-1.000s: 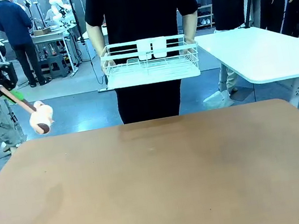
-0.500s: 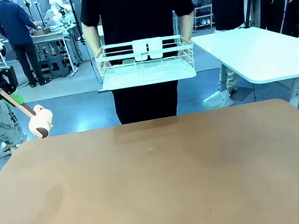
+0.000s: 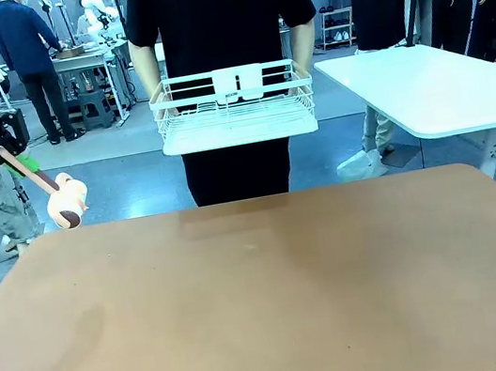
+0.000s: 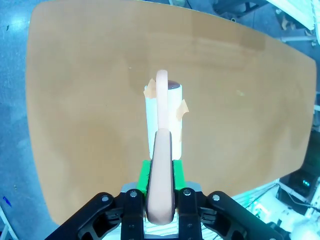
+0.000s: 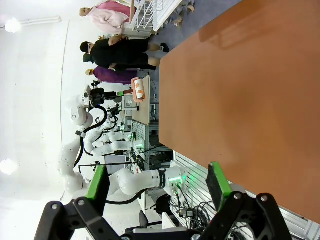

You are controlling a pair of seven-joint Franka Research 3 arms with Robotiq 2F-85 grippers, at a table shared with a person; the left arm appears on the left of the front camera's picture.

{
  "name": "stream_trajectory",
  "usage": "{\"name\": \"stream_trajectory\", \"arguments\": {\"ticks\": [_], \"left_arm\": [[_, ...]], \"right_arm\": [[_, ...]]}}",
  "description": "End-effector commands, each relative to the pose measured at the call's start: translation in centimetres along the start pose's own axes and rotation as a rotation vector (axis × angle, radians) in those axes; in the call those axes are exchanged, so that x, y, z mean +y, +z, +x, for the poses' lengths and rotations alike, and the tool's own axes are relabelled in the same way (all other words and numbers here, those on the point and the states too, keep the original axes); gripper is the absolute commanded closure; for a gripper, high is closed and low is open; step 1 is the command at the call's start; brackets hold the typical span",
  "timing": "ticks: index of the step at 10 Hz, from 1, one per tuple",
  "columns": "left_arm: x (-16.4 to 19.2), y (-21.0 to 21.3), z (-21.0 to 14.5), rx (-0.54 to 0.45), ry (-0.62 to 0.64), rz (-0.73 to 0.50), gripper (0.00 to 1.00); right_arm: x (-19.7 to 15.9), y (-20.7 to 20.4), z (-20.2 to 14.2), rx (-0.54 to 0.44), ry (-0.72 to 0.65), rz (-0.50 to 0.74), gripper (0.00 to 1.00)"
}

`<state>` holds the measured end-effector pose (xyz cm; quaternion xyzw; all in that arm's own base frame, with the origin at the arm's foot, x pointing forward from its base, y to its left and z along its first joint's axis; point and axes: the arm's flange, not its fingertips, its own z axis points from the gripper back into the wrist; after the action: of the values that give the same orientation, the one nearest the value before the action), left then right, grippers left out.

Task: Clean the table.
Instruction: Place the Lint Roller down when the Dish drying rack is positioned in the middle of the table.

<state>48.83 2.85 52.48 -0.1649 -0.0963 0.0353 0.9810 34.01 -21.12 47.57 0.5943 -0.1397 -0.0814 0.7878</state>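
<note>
The reddish-brown table (image 3: 268,306) lies bare across the front view. My left gripper (image 3: 10,154) hovers above and beyond the table's far left corner, shut on the pink handle of a lint roller (image 3: 67,203) whose white roll hangs down and to the right. In the left wrist view the roller (image 4: 163,120) points out over the table (image 4: 75,100) from between the shut green pads (image 4: 144,176) of the left gripper (image 4: 161,176). My right gripper (image 5: 157,182) stands open with nothing between its fingers, near the table (image 5: 240,90) edge.
A person in black stands at the far side holding a white wire rack (image 3: 236,111) above the floor, beyond the table's far edge. A white-topped table (image 3: 431,83) stands at the back right. Other people and benches are farther off.
The person has shifted the wire rack a little left. My left gripper with the lint roller held still.
</note>
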Motion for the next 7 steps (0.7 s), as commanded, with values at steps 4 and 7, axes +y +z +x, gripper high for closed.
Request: {"name": "stream_trajectory", "arguments": {"ticks": [4, 7], "left_arm": [[0.03, 0.50, 0.08, -0.008, 0.002, 0.002, 0.92], [0.03, 0.50, 0.08, -0.008, 0.002, 0.002, 0.92]], "right_arm": [[0.21, 0.08, -0.20, 0.003, 0.012, 0.013, 0.00], [0.21, 0.08, -0.20, 0.003, 0.012, 0.013, 0.00]]}}
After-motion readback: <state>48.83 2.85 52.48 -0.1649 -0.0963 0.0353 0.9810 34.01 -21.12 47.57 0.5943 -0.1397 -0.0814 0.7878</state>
